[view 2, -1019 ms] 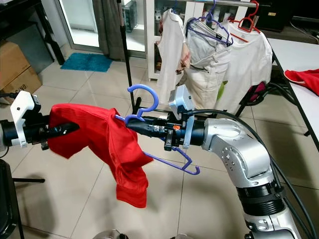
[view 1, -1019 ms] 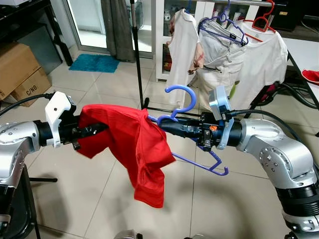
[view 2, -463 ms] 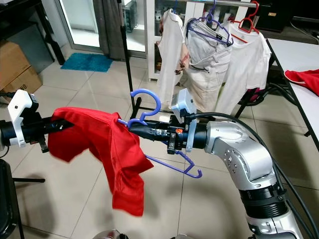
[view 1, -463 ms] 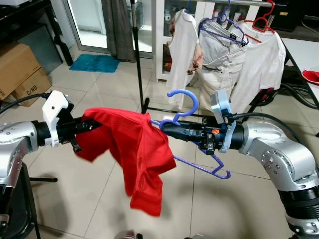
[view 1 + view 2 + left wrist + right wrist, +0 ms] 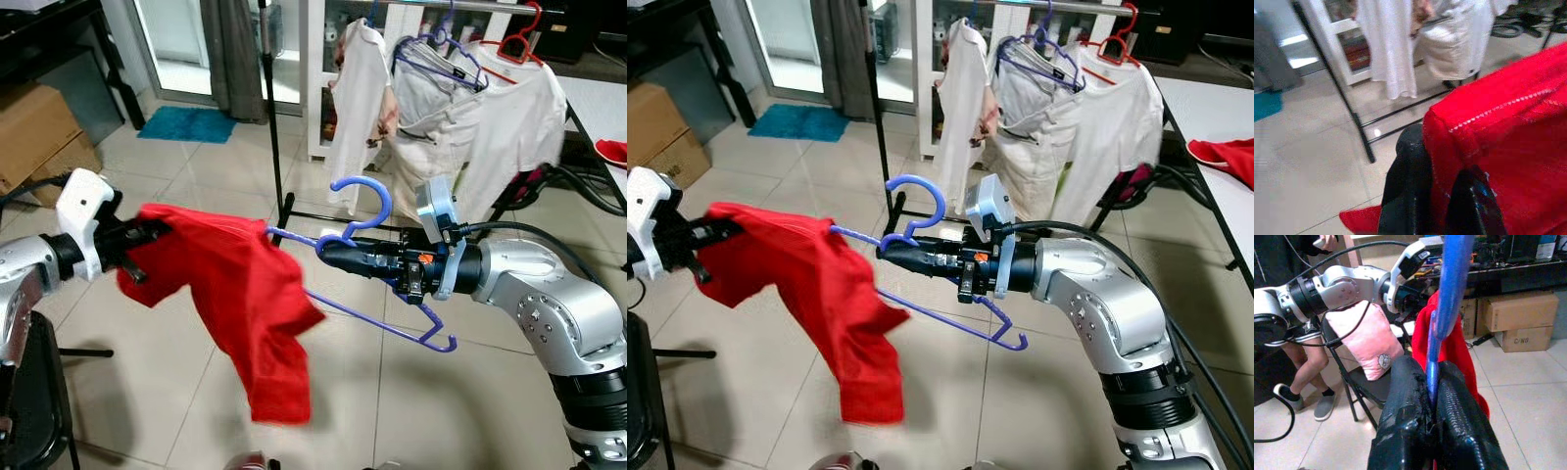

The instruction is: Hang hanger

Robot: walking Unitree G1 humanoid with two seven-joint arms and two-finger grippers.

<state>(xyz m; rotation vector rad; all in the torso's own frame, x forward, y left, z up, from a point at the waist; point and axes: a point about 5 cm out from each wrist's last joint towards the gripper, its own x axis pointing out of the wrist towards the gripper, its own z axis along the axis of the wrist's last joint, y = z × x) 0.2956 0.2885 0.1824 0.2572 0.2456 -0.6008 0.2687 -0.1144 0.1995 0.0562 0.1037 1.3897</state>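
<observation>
Above the tiles, right pincer grips one hanger; left pincer grips one red shirt.

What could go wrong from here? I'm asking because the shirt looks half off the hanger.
The red shirt sits on one arm of the blue hanger and could slide off if the left end effector keeps pulling. The right end effector pinches only the thin neck, so the hanger may twist.

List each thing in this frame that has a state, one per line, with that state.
Blue hanger: held by its neck, hook up, off the rack.
Red shirt: partly on the hanger, mostly hanging loose.
Right gripper: shut on the blue hanger.
Left gripper: shut on the red shirt.
Clothes rack: carries white garments on hangers.
</observation>
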